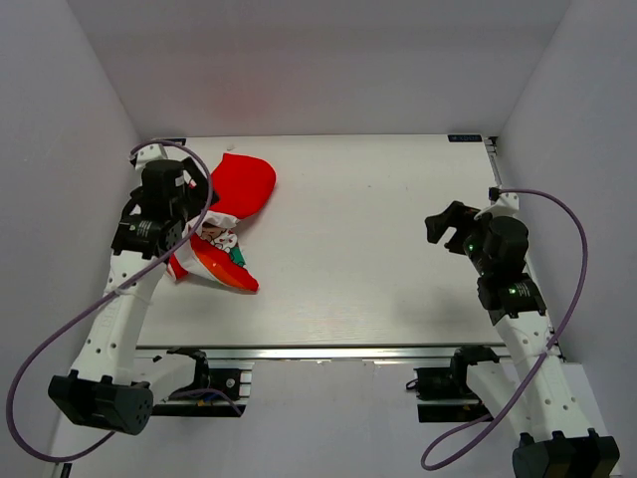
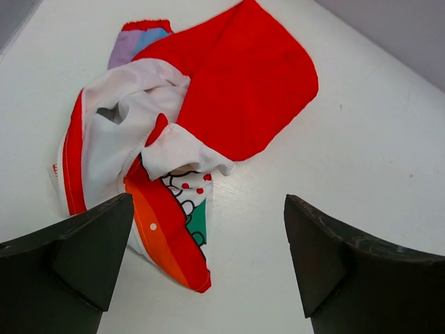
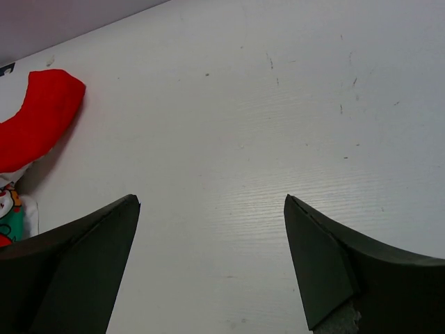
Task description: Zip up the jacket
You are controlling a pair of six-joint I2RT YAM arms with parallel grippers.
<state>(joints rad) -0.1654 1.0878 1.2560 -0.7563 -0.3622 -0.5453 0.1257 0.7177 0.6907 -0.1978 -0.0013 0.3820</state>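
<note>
The white table (image 1: pixel 398 289) holds the crumpled jacket (image 1: pixel 234 214) by its far-left corner, long axis running far to near, red hood toward the far edge. The left gripper (image 2: pixel 208 202) hovers above it, jaws spread. The right gripper (image 3: pixel 212 202), near the right edge, gapes empty.

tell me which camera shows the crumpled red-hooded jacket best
The left wrist view: the crumpled red-hooded fabric jacket fills much of the frame, with white lining, cartoon print and striped hem visible. Top external shows it small, partly under the left arm. Right wrist catches only the hood and a sliver of print at its left edge.
</note>
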